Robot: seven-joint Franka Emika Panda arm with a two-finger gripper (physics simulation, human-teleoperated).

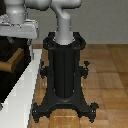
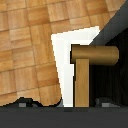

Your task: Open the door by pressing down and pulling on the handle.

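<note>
Handle (image 2: 94,54): tan wooden lever, seen in the wrist view as a short horizontal bar on a long stem, standing off the door (image 2: 114,25), a near-black panel with a white edge. In the exterior view the handle (image 1: 14,61) pokes out at about 9 o'clock from the pedestal, at about mid-height on the exterior view's left, against the dark door (image 1: 7,50) behind the white frame (image 1: 22,87).

Gripper (image 1: 15,26): grey-white, at about 12 o'clock from the handle, apart from it, no contact visible. Fingers are not resolved in either view; only dark blurred shapes cross the near edge of the wrist picture, so whether the jaws are released or clenched cannot be told.

Judgement: the arm is staged above the lever because the task begins with a downward press; the wrist camera looking along the stem suggests alignment for that descent. Press and pull not yet done; door looks closed.

Outward: black robot pedestal (image 1: 65,70) stands mid-scene on parquet floor (image 1: 107,75).
</note>
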